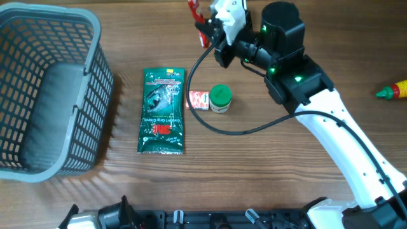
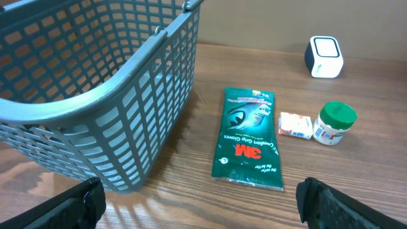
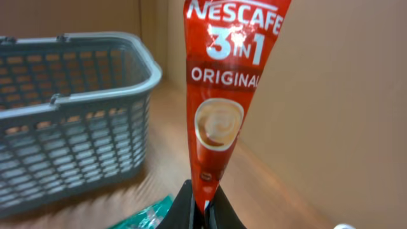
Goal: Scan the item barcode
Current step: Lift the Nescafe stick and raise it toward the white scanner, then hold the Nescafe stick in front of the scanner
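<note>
White right arm (image 1: 346,137), black joints (image 1: 283,25), green lights (image 1: 296,79), black cable (image 1: 236,132), dark tool (image 3: 203,213)

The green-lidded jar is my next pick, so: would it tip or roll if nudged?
The jar stands upright and looks squat, so it probably slides rather than tips. Its round body would likely roll if knocked over. The small box sits close beside it, so a push that way may shove both.

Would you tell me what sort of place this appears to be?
Probably a mock shop checkout: a grey shopping basket, packaged goods like the green 3M glove pack, and what looks like a small white scanner.
</note>
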{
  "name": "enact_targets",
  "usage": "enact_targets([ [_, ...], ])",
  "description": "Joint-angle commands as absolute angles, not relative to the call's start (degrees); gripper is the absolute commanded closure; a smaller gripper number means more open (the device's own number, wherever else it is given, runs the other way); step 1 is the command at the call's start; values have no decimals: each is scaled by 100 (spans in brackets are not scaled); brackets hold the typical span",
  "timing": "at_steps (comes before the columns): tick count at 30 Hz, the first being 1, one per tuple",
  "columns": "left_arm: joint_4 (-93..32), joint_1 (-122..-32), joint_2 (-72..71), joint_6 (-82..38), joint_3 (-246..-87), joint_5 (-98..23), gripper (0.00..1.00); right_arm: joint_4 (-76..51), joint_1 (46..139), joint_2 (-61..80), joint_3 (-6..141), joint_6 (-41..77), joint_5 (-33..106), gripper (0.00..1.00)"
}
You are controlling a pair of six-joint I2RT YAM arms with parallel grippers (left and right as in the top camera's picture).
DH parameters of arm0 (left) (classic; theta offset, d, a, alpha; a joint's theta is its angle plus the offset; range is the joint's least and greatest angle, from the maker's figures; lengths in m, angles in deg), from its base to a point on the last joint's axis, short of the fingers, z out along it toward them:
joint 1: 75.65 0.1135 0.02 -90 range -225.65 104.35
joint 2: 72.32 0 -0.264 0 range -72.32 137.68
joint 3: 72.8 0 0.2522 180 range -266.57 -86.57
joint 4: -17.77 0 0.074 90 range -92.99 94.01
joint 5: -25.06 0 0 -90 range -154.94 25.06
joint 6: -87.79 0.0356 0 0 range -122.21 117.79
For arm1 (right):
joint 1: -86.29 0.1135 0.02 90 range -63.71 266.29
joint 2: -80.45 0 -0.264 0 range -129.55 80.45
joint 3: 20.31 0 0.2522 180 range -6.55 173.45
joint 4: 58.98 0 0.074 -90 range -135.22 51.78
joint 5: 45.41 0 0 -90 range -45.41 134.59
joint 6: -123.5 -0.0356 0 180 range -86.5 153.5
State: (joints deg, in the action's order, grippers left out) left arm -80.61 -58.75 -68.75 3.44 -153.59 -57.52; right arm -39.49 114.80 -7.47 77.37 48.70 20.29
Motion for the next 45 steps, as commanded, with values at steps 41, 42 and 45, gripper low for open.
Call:
enact_targets([
  [41, -8046, -5855, -6912, 331, -15352, -5685, 0, -1647, 10479, -932, 7748, 13267, -4843, 96],
  [42, -8046, -5855, -6912, 331, -15352, -5685, 0, -1114, 10479, -932, 7748, 13482, -4843, 96],
  [45, -8046, -5855, -6912, 331, -15352, -5685, 0, -224, 10472, -930, 7748, 14773, -4845, 96],
])
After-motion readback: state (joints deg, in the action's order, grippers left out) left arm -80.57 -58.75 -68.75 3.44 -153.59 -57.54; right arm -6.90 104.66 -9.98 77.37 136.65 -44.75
